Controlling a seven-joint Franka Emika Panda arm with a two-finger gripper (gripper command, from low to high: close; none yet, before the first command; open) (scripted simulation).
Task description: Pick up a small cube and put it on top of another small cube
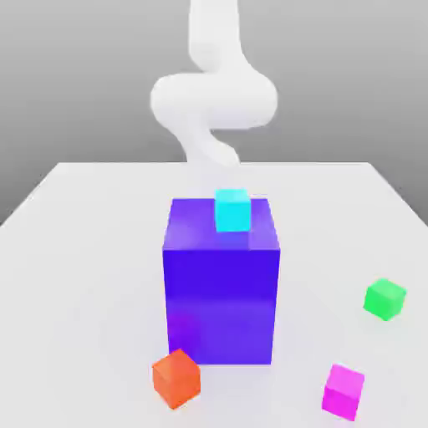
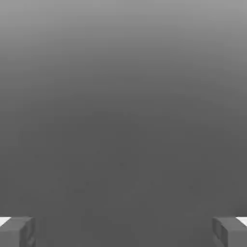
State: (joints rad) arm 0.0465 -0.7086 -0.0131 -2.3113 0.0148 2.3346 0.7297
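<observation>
**A:** What is laid out on the table (image 1: 75, 251)?

**B:** A pale, nearly white tabletop is seen in the exterior view against a plain grey backdrop. A large blue-violet block (image 1: 221, 292) is placed near its middle. A small cyan cube (image 1: 232, 210) is set on the block's top face, toward the far edge and slightly toward the exterior view's right.

**A:** Are other small cubes shown?

**B:** Three are found on the tabletop itself. An orange cube (image 1: 176, 378) is positioned just beside the block's near corner on the exterior view's left, turned at an angle. A magenta cube (image 1: 343, 390) is placed nearer the viewer toward the exterior view's right, apart from the block. A green cube (image 1: 384, 298) is seen farther right again, well apart from the block and from the magenta one.

**A:** Where is the robot?

**B:** A white arm (image 1: 214, 100) is seen rising behind the block, its curved links bent above the cyan cube.

**A:** How are the jaws held?

**B:** In the hand view, two grey fingertips (image 2: 17, 232) are seen at opposite edges of the frame, spread wide. Nothing is gripped by the gripper (image 2: 123, 232); only flat grey background is seen between the jaws.
</observation>
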